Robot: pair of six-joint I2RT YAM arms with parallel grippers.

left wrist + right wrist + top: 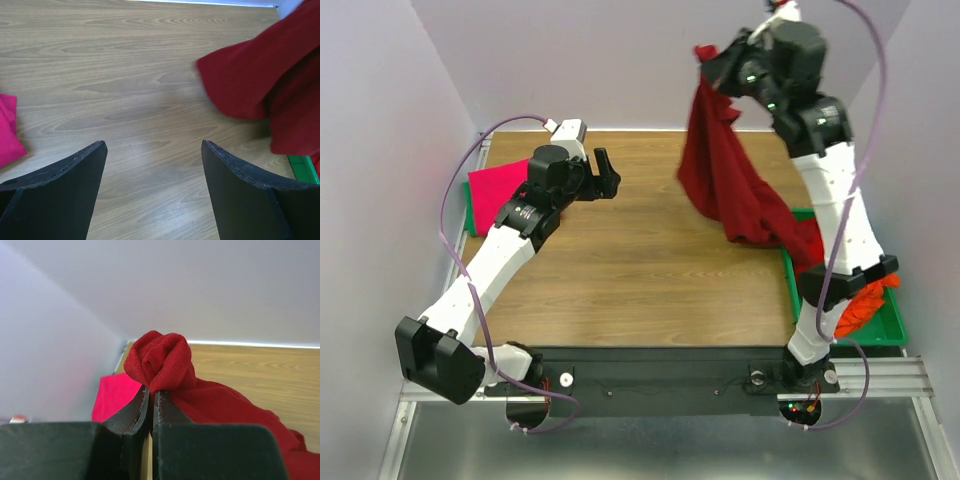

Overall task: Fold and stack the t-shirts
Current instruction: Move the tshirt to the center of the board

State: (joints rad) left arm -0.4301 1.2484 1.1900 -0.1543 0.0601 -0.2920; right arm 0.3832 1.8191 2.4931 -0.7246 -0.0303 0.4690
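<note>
Pale lilac walls (620, 60) box in a wood-grain bench (620, 280). Below the right jaws and toward the arm bases, a green plastic tray (894, 336) sits at the bench's right edge. An orange t-shirt (865, 305) lies crumpled in it, partly hidden by the right arm (835, 200).

The right jaws are pressed together on a bunched fold of the dark red t-shirt (161, 360), held high above the far right of the bench. From that pinch the cloth hangs down in a long drape. Its lower end hangs over the bench and the tray's far rim (how much of it lies inside the tray cannot be told, since the arm covers that part).

The left jaws are spread wide with nothing between them, hovering over bare wood left of centre. Both black fingers (65, 195) show in the left wrist view. Just to their left and a little behind lies the pink-magenta t-shirt (498, 185), flat, with a green edge (470, 220) showing under its outer side (tray or mat, I cannot tell). Ahead and to the right of the left jaws hangs the dark red cloth, apart from the fingers, with a strip of open bench between.
</note>
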